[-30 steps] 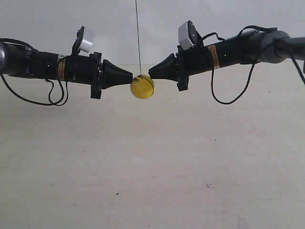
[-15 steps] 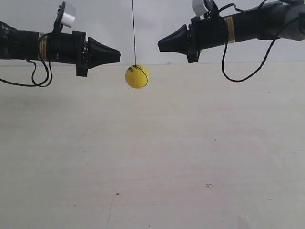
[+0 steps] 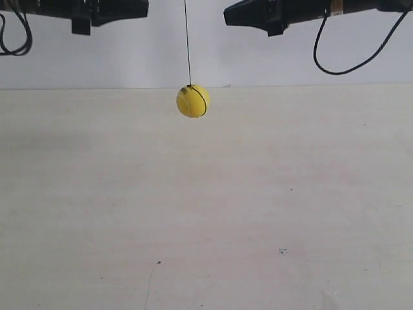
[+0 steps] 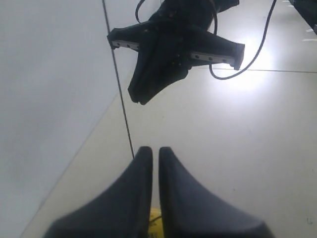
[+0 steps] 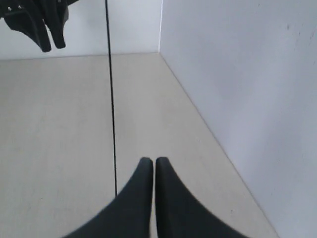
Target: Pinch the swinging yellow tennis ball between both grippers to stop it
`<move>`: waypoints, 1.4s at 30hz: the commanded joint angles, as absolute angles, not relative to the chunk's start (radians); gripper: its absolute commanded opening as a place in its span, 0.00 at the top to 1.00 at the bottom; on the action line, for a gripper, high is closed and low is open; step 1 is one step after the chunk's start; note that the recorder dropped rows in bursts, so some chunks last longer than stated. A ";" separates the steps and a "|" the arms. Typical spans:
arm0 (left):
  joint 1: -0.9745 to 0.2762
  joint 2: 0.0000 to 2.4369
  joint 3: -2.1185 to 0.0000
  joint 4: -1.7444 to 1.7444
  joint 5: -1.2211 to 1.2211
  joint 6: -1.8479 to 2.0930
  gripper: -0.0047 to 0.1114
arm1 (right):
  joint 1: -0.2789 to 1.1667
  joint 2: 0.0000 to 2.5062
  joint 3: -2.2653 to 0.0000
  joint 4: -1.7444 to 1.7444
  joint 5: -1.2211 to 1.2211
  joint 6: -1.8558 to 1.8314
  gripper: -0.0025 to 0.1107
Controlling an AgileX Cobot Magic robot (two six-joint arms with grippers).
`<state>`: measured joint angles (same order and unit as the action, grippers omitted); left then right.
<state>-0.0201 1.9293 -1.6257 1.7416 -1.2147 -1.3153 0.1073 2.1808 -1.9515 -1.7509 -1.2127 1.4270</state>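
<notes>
The yellow tennis ball (image 3: 193,101) hangs free on its thin dark string (image 3: 188,45) above the pale table. Both black cone grippers are well above it and touch nothing. The tip of the arm at the exterior view's left (image 3: 146,8) and the tip of the arm at the exterior view's right (image 3: 226,15) point at each other across the string. My left gripper (image 4: 151,149) is shut and empty, with a sliver of the ball (image 4: 155,224) showing below it. My right gripper (image 5: 148,159) is shut and empty; the ball is hidden in that view.
A white wall (image 3: 271,61) stands behind the table (image 3: 206,213). A black cable (image 3: 348,58) loops down from the arm at the exterior view's right. The string (image 5: 111,99) passes about midway between the two grippers' tips.
Both arms have risen from ball height to the top of the exterior view and drawn apart. The ball, which sat between the two tips, now hangs on its own below them.
</notes>
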 commanded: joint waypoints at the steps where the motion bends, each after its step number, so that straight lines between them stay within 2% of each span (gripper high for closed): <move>1: -0.020 1.816 -1.627 1.744 -1.221 -1.378 0.92 | 0.100 2.072 -1.954 -1.744 -1.221 1.467 0.98; 5: -0.020 1.692 -1.627 1.744 -1.221 -1.408 0.92 | 0.100 1.980 -1.932 -1.744 -1.221 1.572 0.98; 11: -0.020 1.511 -1.582 1.744 -1.221 -1.421 0.92 | 0.079 1.918 -1.843 -1.744 -1.221 1.541 0.98; 18: -0.020 1.400 -1.525 1.744 -1.221 -1.421 0.92 | 0.048 1.891 -1.785 -1.744 -1.221 1.534 0.98; 29: -0.020 1.217 -1.468 1.744 -1.221 -1.421 0.92 | -0.096 1.688 -1.733 -1.744 -1.221 1.557 0.98; 40: -0.020 0.892 -1.348 1.744 -0.851 -1.421 0.92 | -0.180 1.350 -1.733 -1.744 -1.221 1.523 0.98; 42: -0.020 0.822 -1.316 1.744 -0.756 -1.425 0.92 | -0.180 1.279 -1.733 -1.744 -1.148 1.514 0.98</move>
